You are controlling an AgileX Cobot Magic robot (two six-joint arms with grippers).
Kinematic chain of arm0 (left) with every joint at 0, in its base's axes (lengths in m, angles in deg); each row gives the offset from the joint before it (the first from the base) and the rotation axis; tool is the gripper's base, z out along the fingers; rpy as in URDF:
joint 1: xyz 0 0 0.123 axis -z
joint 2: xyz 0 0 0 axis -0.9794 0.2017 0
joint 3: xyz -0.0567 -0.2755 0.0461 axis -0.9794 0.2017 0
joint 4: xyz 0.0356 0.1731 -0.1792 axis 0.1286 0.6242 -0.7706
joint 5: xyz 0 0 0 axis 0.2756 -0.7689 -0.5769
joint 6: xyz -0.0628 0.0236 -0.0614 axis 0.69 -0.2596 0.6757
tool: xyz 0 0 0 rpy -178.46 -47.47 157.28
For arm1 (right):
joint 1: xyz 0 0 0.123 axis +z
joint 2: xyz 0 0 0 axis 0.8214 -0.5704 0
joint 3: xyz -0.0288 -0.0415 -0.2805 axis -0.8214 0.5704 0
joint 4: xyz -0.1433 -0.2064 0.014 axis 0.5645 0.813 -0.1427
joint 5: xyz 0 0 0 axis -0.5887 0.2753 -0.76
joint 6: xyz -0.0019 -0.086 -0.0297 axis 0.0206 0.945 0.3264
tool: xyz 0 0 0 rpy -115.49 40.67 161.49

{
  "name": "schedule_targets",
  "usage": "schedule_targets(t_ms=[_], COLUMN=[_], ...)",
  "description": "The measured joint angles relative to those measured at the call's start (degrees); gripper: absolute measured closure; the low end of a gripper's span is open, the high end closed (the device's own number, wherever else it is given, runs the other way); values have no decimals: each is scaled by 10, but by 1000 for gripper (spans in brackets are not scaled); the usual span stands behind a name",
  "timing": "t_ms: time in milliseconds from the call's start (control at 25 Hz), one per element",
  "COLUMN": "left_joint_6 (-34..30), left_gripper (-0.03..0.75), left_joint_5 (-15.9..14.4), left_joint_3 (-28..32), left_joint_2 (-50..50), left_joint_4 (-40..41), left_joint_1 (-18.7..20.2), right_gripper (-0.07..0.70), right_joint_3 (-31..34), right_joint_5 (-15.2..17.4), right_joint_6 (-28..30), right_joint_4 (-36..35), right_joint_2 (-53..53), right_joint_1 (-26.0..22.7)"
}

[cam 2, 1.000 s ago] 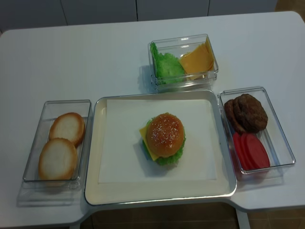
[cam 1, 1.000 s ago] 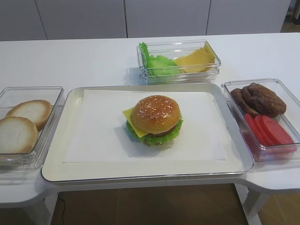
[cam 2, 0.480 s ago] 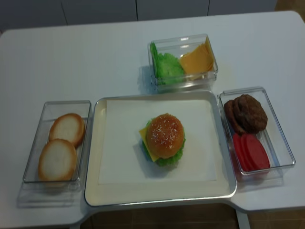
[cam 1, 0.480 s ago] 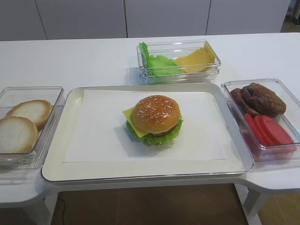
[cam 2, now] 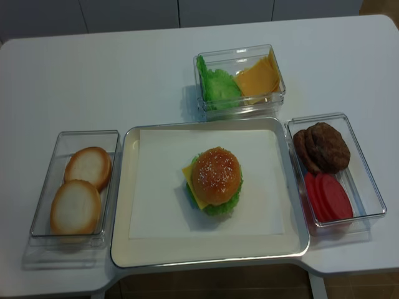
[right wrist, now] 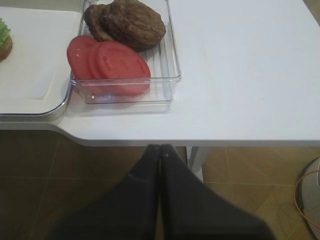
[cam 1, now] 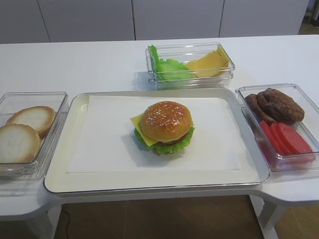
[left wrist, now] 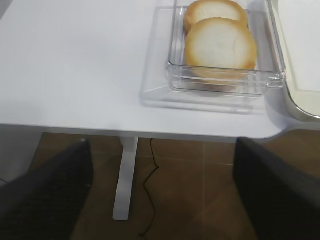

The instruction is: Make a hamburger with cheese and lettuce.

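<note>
The hamburger (cam 1: 166, 125) stands whole in the middle of the cream tray (cam 1: 65, 174), on white paper; it also shows in the realsense view (cam 2: 215, 177). Its yellow cheese (cam 1: 137, 122) corner sticks out at the left and green lettuce (cam 1: 172, 147) fringes the patty under the sesame bun top. My right gripper (right wrist: 160, 150) is shut and empty, above and just past the table's front edge, in front of the patty and tomato box. My left gripper (left wrist: 160, 165) is open and empty, above and just past the table edge in front of the bun box. Neither gripper shows in the high views.
A clear box of two pale bun halves (cam 1: 20, 134) stands left of the tray. A box with spare lettuce and cheese (cam 1: 192, 64) stands behind it. A box with brown patties (cam 1: 276, 105) and red tomato slices (cam 1: 286, 138) stands at the right.
</note>
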Motion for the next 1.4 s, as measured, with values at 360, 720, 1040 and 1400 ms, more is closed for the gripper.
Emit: schedule_targets(t_ms=[360,720,1040,1400], left_joint_6=[0,0,-1,-21], left_gripper=[95,97,98,98], left_joint_5=[6,46,53,55], left_joint_3=[6,24,28,28], left_joint_2=[0,0,0,0], left_joint_4=[1,2,2,-9], left_joint_1=[0,0,0,0], right_gripper=[680,680,680,680], right_joint_3=[0,0,0,0], right_joint_5=[0,0,0,0], right_joint_6=[0,0,0,0], right_joint_4=[0,0,0,0], right_joint_2=[0,0,0,0], right_joint_1=[0,0,0,0])
